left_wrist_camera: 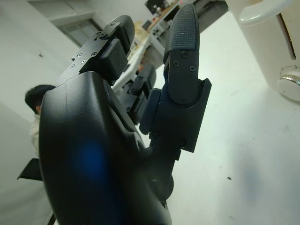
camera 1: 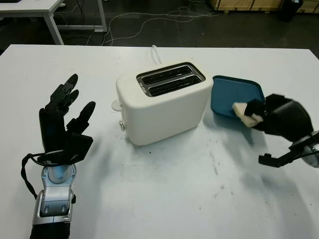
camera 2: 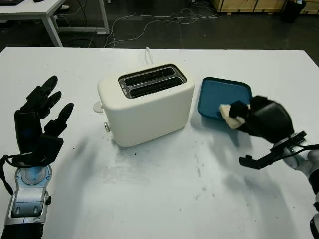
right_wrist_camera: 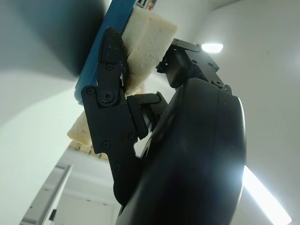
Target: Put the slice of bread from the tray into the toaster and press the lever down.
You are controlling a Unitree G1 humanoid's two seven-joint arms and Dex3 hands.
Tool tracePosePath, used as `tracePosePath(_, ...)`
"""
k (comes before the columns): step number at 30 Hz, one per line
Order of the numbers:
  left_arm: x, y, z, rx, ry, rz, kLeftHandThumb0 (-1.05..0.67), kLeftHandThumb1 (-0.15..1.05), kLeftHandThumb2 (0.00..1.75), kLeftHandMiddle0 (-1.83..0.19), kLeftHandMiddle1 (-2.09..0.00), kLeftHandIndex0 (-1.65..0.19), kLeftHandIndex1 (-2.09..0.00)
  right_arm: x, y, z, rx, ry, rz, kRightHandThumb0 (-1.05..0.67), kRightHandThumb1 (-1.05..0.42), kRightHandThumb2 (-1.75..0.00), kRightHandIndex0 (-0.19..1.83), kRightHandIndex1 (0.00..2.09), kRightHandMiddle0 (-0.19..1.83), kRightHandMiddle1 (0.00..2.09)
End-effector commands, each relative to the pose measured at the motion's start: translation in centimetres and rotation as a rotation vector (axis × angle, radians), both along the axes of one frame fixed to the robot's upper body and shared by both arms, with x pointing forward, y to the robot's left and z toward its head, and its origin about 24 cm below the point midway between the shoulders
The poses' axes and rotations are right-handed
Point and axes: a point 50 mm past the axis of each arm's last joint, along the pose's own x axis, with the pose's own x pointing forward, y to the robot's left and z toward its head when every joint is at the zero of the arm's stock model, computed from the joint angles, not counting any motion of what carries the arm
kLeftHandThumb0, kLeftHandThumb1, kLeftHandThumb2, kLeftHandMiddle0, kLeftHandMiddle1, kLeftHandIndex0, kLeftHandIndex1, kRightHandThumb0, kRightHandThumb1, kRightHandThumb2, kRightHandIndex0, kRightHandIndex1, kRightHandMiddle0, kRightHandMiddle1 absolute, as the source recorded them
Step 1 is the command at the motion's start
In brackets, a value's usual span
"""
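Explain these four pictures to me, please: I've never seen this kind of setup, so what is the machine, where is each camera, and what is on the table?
This is a humanoid robot with two black three-finger hands. Two pictures come from its head camera, looking down at a white table; the others come from cameras at each wrist. On the table stand a cream two-slot toaster and, to its right, a blue plastic tray. The right hand grips a pale slice of bread at the tray. The left hand is open, raised to the toaster's left.

The toaster (camera 1: 164,102) stands left of the tray (camera 1: 237,94) on the table (camera 1: 174,194).
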Motion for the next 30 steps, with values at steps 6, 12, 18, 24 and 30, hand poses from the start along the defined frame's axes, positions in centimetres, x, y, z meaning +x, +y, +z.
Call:
tracePosePath(6, -0.1, 0.1, 0.0, 0.008, -0.001, 0.004, -0.65, 0.92, 0.28, -0.72, 0.0, -0.58, 0.0, 0.8, 0.3, 2.2, 0.033, -0.028, 0.008, -0.35, -0.92, -0.26, 0.68, 1.75, 0.38, 1.75)
tracePosePath(12, 0.0, 0.1, 0.0, 0.015, -0.016, 0.005, -0.64, 0.92, 0.27, -0.73, -0.01, -0.59, 0.0, 1.0, 0.4, 2.4, -0.015, 0.027, -0.021, -0.36, -0.92, -0.26, 0.72, 1.75, 0.43, 1.75)
tracePosePath(18, 0.1, 0.1, 0.0, 0.009, -0.027, 0.005, -0.65, 0.92, 0.27, -0.73, 0.0, -0.59, 0.0, 1.0, 0.5, 2.3, -0.026, 0.045, -0.022, -0.32, -0.92, -0.23, 0.69, 1.75, 0.42, 1.75)
tracePosePath(24, 0.0, 0.1, 0.1, 0.016, -0.019, 0.004, -0.66, 0.92, 0.28, -0.73, 0.0, -0.59, 0.0, 1.5, 0.3, 3.6, 0.001, 0.017, -0.07, -0.31, -0.92, -0.28, 0.67, 1.75, 0.37, 1.75)
tracePosePath(30, 0.0, 0.1, 0.1, 0.01, -0.015, 0.006, -0.66, 0.92, 0.28, -0.72, 0.0, -0.59, 0.0, 2.5, 0.3, 9.2, 0.167, -0.056, -0.067, -0.31, -0.92, -0.28, 0.65, 1.75, 0.41, 1.73)
